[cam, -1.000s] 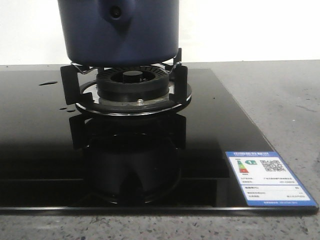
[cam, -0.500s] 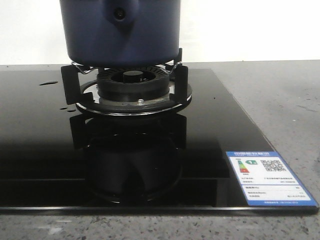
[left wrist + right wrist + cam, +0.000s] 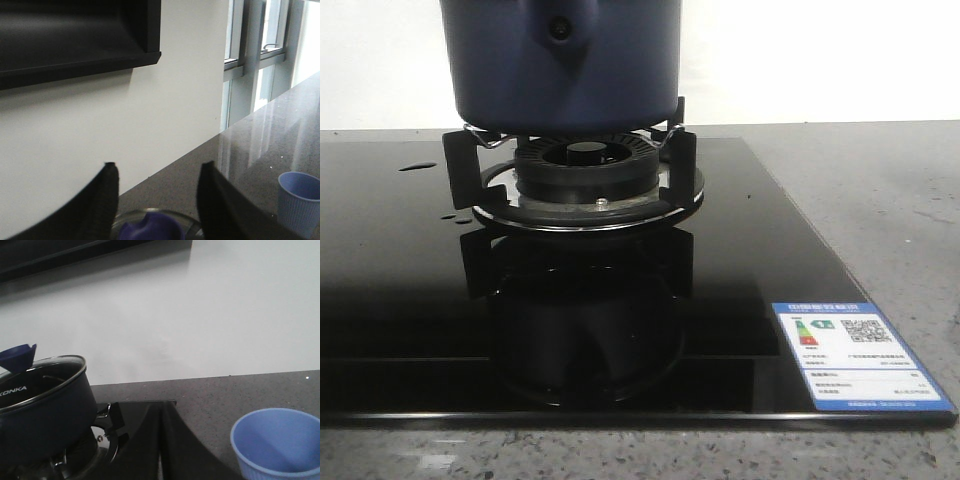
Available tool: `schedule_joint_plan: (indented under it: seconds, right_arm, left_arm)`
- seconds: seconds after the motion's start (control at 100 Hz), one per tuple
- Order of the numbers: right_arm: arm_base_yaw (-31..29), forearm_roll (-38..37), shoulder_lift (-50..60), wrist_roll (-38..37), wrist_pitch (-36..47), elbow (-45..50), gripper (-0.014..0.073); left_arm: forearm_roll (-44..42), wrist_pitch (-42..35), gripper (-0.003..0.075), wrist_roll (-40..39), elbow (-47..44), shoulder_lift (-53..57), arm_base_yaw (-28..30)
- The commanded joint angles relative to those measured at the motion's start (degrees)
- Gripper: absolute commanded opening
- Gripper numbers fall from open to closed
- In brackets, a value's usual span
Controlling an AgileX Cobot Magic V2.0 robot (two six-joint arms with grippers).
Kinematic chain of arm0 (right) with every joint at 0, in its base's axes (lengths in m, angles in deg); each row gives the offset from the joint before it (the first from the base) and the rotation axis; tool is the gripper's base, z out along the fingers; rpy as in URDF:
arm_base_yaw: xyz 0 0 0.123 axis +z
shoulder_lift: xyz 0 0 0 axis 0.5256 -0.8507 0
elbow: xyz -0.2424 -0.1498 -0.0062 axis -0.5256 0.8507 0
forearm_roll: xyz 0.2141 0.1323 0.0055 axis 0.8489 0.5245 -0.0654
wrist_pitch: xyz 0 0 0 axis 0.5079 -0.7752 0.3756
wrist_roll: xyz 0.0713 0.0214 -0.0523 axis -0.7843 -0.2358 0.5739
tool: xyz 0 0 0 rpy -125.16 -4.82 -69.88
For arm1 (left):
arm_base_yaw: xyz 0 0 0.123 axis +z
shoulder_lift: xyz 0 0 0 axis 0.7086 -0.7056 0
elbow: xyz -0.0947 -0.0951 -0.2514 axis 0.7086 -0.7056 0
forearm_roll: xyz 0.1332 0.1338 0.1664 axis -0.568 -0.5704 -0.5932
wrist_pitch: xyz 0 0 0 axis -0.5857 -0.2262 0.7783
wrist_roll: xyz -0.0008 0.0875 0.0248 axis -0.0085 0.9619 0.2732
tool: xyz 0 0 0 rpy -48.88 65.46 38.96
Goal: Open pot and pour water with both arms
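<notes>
**Mia:** Where was the pot (image 3: 560, 60)?

**Ben:** It sat on the black metal stand (image 3: 575, 165) over the round burner (image 3: 585, 165). The burner was in a shiny black stove top (image 3: 410, 290) on a gray speckled counter (image 3: 880, 190). The pot was big, round and dark blue. On its front was a handle bracket with a round rivet (image 3: 557, 30).

**Mia:** Was there a lid?

**Ben:** Yes. The right wrist camera showed a glass lid with a metal rim (image 3: 45, 371) on the pot, and a dark blue knob stuck up from its middle. The left wrist camera looked down on a blue knob (image 3: 150, 227) on the glass.

**Mia:** What did the left gripper (image 3: 157, 170) do?

**Ben:** Its two black fingers (image 3: 102, 200) were spread wide apart. The knob showed low down between them. I could not tell if they touched it.

**Mia:** And the right gripper (image 3: 160, 412)?

**Ben:** Its fingers (image 3: 175, 440) were pressed together with only a thin line between them. Nothing was in them. They were beside the pot, not touching it.

**Mia:** Anything else?

**Ben:** A small pale blue cup (image 3: 277, 445) with ribs stood on the counter, off the stove top. A sticker (image 3: 860, 355) sat on the near corner of the stove top. Some little drops (image 3: 417, 166) lay on the glass.
</notes>
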Motion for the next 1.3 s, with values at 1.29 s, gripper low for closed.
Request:
schedule_joint_plan:
  seconds: [1.29]
  right_arm:
    - [-0.21, -2.56, 3.21, 12.06, 17.83, -1.48, -0.0066]
  left_arm:
    - [-10.92, -15.91, -0.0019, -12.18, -34.9, 48.1, 4.77]
